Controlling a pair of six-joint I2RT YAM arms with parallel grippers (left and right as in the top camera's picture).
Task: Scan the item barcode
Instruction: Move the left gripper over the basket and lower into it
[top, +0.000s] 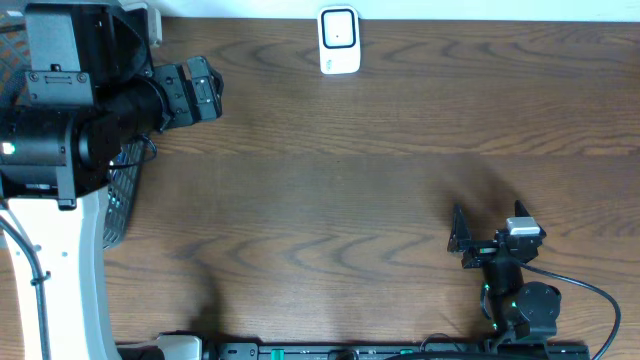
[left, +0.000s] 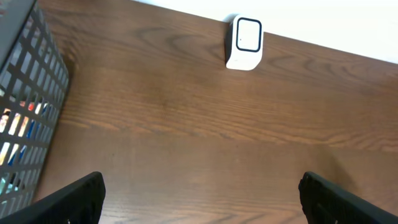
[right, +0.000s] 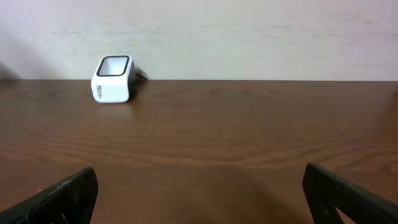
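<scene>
Our left gripper (top: 212, 90) hung jaws spread, empty, beside the basket (left: 25, 112) — ready, we judged, to draw from it; our right gripper (top: 453, 228), likewise spread, faced the scanner (top: 339, 40).

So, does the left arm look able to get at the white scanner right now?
Probably yes: the left pincer is open and points at the scanner, with only bare table between them; the wire basket sits off to one side.

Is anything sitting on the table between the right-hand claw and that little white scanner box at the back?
Nothing visible does. From the open right gripper to the white scanner, both the overhead and right wrist views show only bare wooden table.
</scene>
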